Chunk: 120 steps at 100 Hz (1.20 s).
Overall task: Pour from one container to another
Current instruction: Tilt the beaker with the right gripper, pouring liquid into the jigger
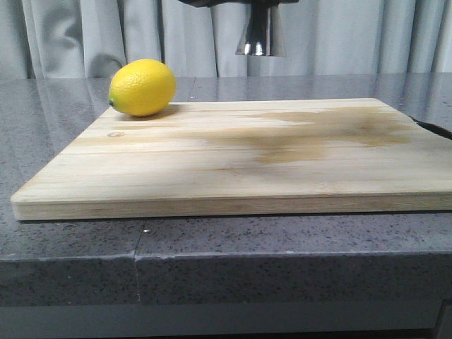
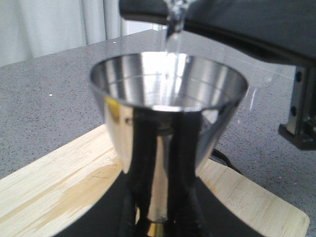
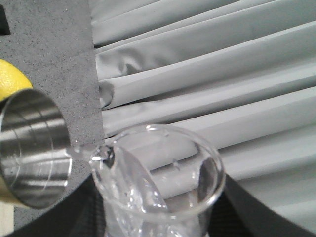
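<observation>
The steel jigger point(image 2: 168, 94) stands upright in the air above the wooden board point(image 2: 44, 187). My left gripper point(image 2: 165, 210) is shut on its narrow waist, where the gold band shows. In the front view only the jigger's lower cone point(image 1: 260, 37) shows, at the top edge. The clear glass beaker point(image 3: 163, 173) is tilted, its lip over the jigger's mouth point(image 3: 29, 153). A thin clear stream point(image 2: 173, 34) runs from the lip into the cup. My right gripper point(image 3: 163, 224) is shut on the beaker, with black fingers point(image 3: 256, 212) on both sides.
A yellow lemon point(image 1: 143, 87) lies on the far left corner of the cutting board point(image 1: 212, 176), which carries a wet patch point(image 1: 318, 131). The board rests on a grey speckled counter point(image 1: 70, 240). Grey curtains point(image 1: 106, 35) hang behind.
</observation>
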Each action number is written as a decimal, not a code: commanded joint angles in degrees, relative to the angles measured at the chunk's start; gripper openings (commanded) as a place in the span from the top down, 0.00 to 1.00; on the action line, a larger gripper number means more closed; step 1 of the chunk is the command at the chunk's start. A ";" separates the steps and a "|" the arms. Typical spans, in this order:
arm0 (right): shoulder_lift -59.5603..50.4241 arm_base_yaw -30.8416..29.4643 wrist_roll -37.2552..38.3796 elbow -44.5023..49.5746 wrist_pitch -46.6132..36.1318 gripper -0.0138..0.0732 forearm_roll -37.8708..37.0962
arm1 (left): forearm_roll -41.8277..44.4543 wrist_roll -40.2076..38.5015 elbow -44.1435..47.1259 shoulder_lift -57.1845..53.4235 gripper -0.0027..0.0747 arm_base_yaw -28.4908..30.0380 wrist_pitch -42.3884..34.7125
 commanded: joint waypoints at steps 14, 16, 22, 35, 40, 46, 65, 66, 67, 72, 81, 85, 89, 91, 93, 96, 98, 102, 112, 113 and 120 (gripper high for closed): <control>-1.84 -0.08 -0.63 -2.26 -1.48 0.57 -1.16 | -0.29 -0.63 -1.59 -2.38 0.99 -0.51 -4.80; -1.84 -0.08 -0.63 -2.26 -1.48 0.57 -1.16 | -0.29 -0.63 -1.59 -2.38 0.99 -0.51 -4.80; -1.84 -0.08 -0.63 -2.26 -1.48 0.57 -1.16 | -0.29 -0.63 -1.59 -2.38 0.99 -0.51 -4.80; -1.84 -0.08 -0.99 -2.26 -1.48 0.57 -1.39 | -0.29 -0.63 -1.59 -2.38 0.99 -0.51 -4.80; -1.84 -0.08 -1.92 -2.26 -1.48 0.57 -1.39 | -0.29 -0.63 -1.59 -2.38 0.99 -0.51 -4.80; -1.84 -0.08 -3.01 -2.26 -1.48 0.57 -1.39 | -0.29 -0.63 -1.59 -2.38 0.99 -0.51 -4.80; -1.84 -0.08 -3.00 -2.26 -1.39 0.57 -1.39 | -0.29 -0.63 -1.59 -2.38 0.99 -0.51 -4.80; -1.84 -0.08 -3.00 -2.26 -1.39 0.57 -1.39 | -0.29 -0.63 -1.59 -2.38 0.99 -0.51 -4.80; -1.84 -0.08 -3.11 -2.26 -1.39 0.57 -1.39 | -0.29 -0.63 -1.59 -2.38 0.99 -0.51 -4.80; -1.84 -0.08 -3.36 -2.26 -1.39 0.57 -1.52 | -0.29 -0.63 -1.59 -2.38 0.99 -0.51 -4.80; -1.84 -0.08 -4.64 -2.26 -1.39 0.57 -1.52 | -0.29 -0.63 -1.59 -2.38 0.99 -0.51 -4.80; -1.84 -0.08 -5.25 -2.26 -1.39 0.57 -1.52 | -0.29 -0.63 -1.59 -2.38 0.99 -0.51 -4.80; -1.84 -0.08 -5.25 -2.26 -1.39 0.57 -1.52 | -0.29 -0.63 -1.59 -2.38 0.99 -0.51 -4.80; -1.84 -0.08 -5.37 -2.26 -1.39 0.57 -1.52 | -0.29 -0.63 -1.59 -2.38 0.99 -0.51 -4.80; -1.84 -0.08 -5.37 -2.26 -1.39 0.57 -1.52 | -0.29 -0.63 -1.59 -2.38 0.99 -0.51 -4.80; -1.84 -0.08 -5.79 -2.26 -1.39 0.57 -1.52 | -0.29 -0.63 -1.59 -2.38 0.99 -0.51 -4.80; -1.84 -0.08 -5.77 -2.26 -1.39 0.57 -1.52 | -0.29 -0.63 -1.59 -2.38 0.99 -0.51 -4.80; -1.84 -0.08 -5.97 -2.26 -1.39 0.57 -1.52 | -0.29 -0.63 -1.59 -2.38 0.99 -0.51 -4.80; -1.84 -0.08 -7.60 -2.26 -1.39 0.57 -1.52 | -0.29 -0.63 -1.59 -2.38 0.99 -0.51 -4.80; -1.84 -0.08 -7.74 -2.26 -1.39 0.57 -1.52 | -0.29 -0.63 -1.59 -2.38 0.99 -0.51 -4.80; -1.84 -0.08 -8.14 -2.26 -1.39 0.57 -1.52 | -0.29 -0.63 -1.59 -2.38 0.99 -0.51 -4.80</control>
